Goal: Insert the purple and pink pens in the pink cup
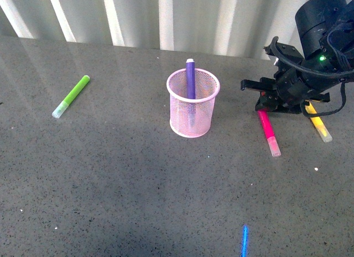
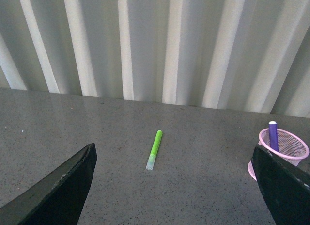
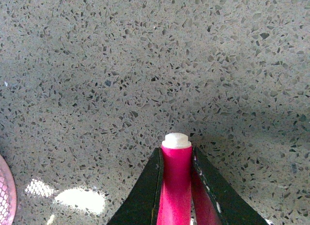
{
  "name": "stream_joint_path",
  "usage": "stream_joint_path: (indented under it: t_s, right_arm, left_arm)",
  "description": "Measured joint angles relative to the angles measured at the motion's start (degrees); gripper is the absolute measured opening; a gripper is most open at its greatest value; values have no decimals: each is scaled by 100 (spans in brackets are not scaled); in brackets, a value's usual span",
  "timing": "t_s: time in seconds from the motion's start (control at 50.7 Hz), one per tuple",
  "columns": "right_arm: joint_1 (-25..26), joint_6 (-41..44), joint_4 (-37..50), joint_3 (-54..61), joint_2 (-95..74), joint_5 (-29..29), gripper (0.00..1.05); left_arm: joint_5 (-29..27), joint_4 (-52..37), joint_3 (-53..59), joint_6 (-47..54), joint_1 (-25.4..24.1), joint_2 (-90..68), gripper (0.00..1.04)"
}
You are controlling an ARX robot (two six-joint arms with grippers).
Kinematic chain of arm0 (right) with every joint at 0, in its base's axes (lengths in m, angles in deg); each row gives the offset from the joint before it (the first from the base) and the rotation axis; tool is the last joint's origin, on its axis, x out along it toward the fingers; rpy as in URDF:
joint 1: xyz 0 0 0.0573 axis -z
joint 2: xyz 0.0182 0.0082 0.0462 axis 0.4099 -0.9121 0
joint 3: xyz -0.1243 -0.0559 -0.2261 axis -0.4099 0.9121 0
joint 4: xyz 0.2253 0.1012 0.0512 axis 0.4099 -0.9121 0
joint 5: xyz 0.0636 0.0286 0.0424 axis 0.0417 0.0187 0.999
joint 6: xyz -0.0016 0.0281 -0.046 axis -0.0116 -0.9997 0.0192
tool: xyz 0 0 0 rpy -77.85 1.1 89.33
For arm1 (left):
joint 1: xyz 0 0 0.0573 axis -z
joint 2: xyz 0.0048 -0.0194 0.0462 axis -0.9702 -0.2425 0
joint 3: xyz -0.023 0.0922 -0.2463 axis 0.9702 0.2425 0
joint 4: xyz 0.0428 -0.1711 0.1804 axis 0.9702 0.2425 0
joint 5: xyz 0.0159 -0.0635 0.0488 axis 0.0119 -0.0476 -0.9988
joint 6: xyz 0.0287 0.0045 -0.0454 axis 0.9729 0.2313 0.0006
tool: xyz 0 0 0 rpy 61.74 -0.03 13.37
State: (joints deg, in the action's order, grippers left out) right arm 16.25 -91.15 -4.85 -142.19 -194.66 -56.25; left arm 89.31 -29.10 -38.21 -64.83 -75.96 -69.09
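The pink cup [image 1: 193,102] stands mid-table with the purple pen [image 1: 190,78] upright inside it. Both also show in the left wrist view, the cup [image 2: 288,146] and the purple pen [image 2: 273,136]. The pink pen [image 1: 269,133] lies to the right of the cup, its clear cap toward me. My right gripper [image 1: 266,106] is shut on its far end; in the right wrist view the fingers [image 3: 147,186] clamp the magenta barrel [image 3: 175,186]. My left gripper [image 2: 174,186] is open and empty, out of the front view.
A lime-green marker [image 1: 71,96] lies at the left of the table, also in the left wrist view [image 2: 154,149]. A yellow marker [image 1: 319,124] lies under the right arm. A corrugated white wall [image 1: 166,19] runs along the back edge.
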Motion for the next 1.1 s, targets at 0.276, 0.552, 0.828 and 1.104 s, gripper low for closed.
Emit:
stream_joint_path:
  t_s: [0.276,0.552,0.828,1.104]
  right_arm:
    - [114,-175,1211,955,717,-103,11]
    - [306,-444,3814,2251,3080,313,11]
    - [-743,-11,6747,2216,2129,1255,11]
    - [-1515,-358,6389,1637,1729,1333,11]
  left_arm:
    - [0,0,0,0,0,0,98]
    - [0,0,0,0,0,0,98]
    - [13,0,0,2,0,20,98]
    - [0,2,0,2,0,11,98]
